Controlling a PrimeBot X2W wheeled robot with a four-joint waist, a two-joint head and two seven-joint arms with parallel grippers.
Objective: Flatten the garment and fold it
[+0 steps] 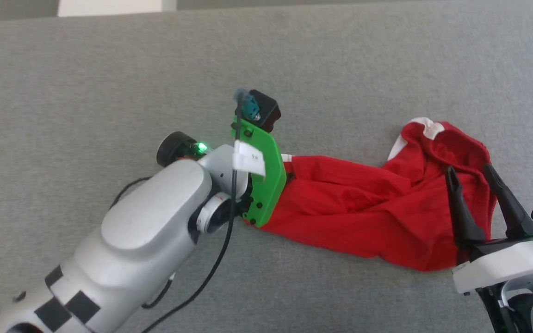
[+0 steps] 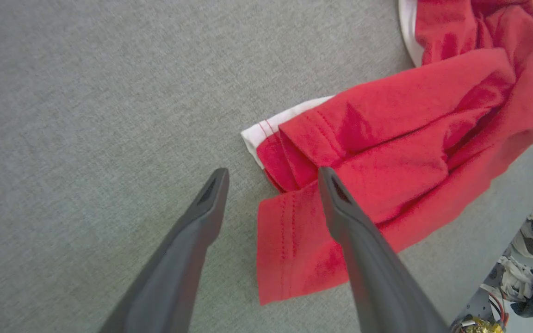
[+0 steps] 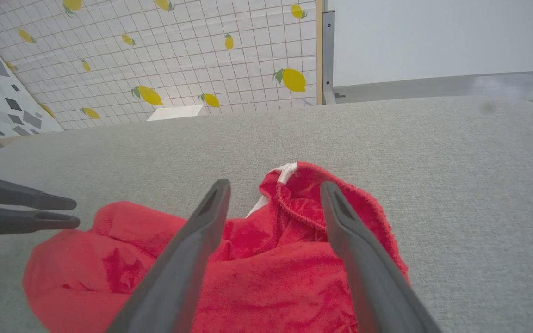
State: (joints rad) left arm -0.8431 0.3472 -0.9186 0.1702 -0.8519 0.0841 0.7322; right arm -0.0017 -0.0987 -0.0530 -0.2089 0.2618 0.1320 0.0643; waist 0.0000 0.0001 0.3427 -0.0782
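**Crumpled Shorts Lying Between Two Released Grippers**

Head view: the garment point(image 1: 363, 212) is seen crumpled on the grey surface point(image 1: 109, 69). It is drawn out from the left arm's green wrist plate point(image 1: 264, 171) across to the right gripper point(image 1: 468, 169). That gripper's fingers are spread over the waistband end, and nothing is held by them.

Left wrist view: the left gripper point(image 2: 271, 173) is shown with its fingers parted and grasping nothing. A stitched leg hem point(image 2: 285, 240) lies between and beneath them, with white trim point(image 2: 259, 132) tucked under a fold just beyond. Whether the cloth is touched by a fingertip cannot be told.

Right wrist view: the gathered waistband point(image 3: 294, 208) is seen bunched between the released fingers of the right gripper point(image 3: 274, 186).

The fabric is judged thin, light and limp, so it is likely to sag, drag and slip when pulled. Firmer purchase is expected at the doubled, stitched edges. The hem corners could be pinched on one side and the elastic waistband on the other, so that the cloth can be drawn flat between them.
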